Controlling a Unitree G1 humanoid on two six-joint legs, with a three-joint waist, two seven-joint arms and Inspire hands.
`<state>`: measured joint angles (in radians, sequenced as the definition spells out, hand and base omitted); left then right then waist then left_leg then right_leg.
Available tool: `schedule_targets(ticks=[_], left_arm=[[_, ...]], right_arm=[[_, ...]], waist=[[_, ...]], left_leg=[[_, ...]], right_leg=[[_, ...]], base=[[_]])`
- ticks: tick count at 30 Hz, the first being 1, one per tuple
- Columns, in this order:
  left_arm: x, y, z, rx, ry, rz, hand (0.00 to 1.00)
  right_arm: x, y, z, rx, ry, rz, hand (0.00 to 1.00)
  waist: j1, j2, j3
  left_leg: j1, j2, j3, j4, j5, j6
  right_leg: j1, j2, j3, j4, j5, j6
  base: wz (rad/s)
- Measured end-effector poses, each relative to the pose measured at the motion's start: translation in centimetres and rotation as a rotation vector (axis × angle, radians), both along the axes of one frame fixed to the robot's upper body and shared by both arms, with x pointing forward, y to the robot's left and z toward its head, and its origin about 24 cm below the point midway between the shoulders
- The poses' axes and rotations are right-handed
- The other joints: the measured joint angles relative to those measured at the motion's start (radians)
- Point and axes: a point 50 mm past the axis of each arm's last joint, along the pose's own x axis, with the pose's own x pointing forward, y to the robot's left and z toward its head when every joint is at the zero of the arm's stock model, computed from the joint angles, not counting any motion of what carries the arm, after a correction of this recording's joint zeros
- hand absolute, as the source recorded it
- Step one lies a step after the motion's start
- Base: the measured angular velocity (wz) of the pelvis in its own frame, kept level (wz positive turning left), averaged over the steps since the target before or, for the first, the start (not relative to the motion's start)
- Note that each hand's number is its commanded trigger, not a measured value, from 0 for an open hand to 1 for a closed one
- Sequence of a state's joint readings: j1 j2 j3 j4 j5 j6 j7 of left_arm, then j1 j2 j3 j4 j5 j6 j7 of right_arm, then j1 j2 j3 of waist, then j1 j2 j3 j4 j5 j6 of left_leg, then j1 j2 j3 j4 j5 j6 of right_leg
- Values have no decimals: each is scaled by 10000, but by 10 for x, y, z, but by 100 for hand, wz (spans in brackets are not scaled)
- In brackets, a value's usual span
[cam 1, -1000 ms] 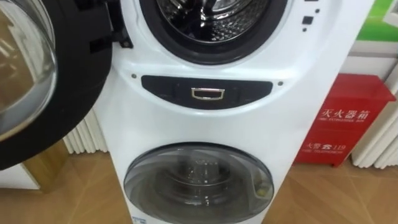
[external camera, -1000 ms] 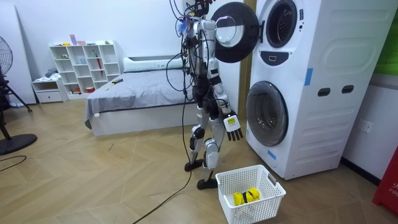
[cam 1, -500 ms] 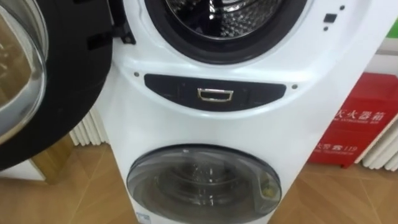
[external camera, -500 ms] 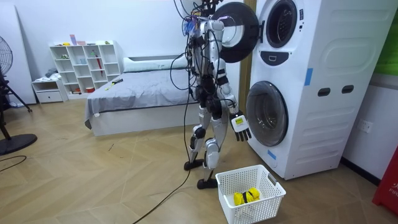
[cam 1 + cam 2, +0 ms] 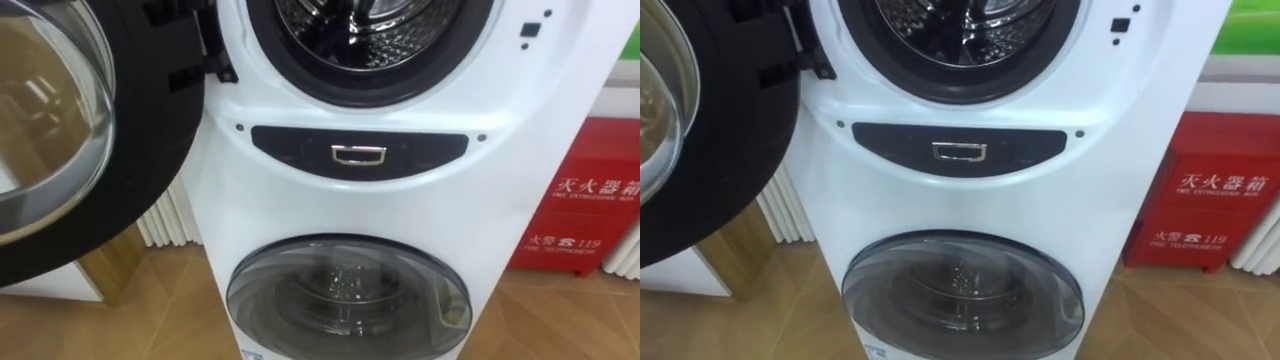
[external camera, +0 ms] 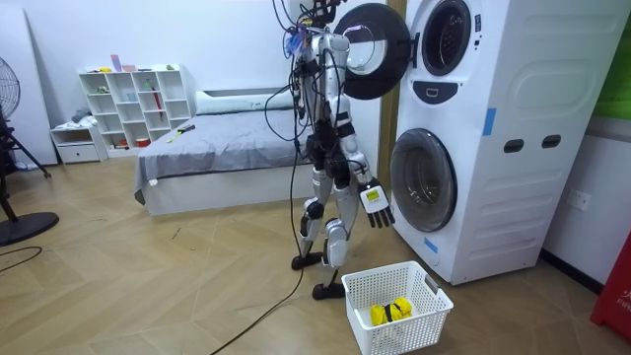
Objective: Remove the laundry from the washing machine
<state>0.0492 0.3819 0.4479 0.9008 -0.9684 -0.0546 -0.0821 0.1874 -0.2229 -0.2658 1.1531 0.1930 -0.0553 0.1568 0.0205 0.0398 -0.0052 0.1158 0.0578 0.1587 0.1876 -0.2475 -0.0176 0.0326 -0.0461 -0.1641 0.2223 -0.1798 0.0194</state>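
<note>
I stand facing a white stacked washing machine (image 6: 473, 128). Its upper drum (image 5: 370, 30) is open, and the part I see is bare perforated metal. The upper door (image 5: 60, 130), round with a black rim and a glass bowl, hangs swung out to my left. Below a dark control panel (image 5: 360, 155), the lower glass door (image 5: 348, 300) is closed. My right hand (image 6: 373, 202) hangs low in front of me in the room view, fingers straight and holding nothing, short of the lower door.
A white basket (image 6: 434, 294) with a yellow item (image 6: 389, 312) stands on the wood floor by my feet. A red box (image 5: 590, 210) sits right of the washer and a white radiator (image 5: 165, 215) left of it. A bed (image 6: 217, 148) is behind me.
The eye view has shifted, so the washer now sits further right in the picture. In the room view my right hand swung slightly toward the washer and part of the way back.
</note>
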Motion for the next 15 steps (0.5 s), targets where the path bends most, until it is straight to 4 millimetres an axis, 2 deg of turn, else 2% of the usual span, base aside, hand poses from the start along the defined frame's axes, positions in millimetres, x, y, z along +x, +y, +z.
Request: schedule_targets(ticks=[2,10,13,15], left_arm=[[5,6,9,289,-294,-30,0],[26,14,38,1114,-1143,-717,0],[41,25,66,1908,-1638,-1259,0],[56,35,100,3245,-1855,-2072,0]], right_arm=[[-5,-8,3,-196,80,-105,0],[-13,-22,10,-602,66,-354,0],[-18,-29,13,-893,140,-479,0],[-18,-33,16,-1034,131,-502,0]], waist=[[29,2,-18],[136,-61,19],[185,-110,17],[234,-158,31]], left_leg=[[15,0,8,7,0,0],[125,5,-50,-52,1,-1],[108,20,-88,-45,0,-2],[27,21,-155,-44,0,-2]], right_leg=[[-1,0,4,-7,0,0],[75,10,31,-18,0,0],[88,21,-3,-31,5,-8],[79,20,-39,-33,14,-19]], base=[[-2],[0],[2],[7]])
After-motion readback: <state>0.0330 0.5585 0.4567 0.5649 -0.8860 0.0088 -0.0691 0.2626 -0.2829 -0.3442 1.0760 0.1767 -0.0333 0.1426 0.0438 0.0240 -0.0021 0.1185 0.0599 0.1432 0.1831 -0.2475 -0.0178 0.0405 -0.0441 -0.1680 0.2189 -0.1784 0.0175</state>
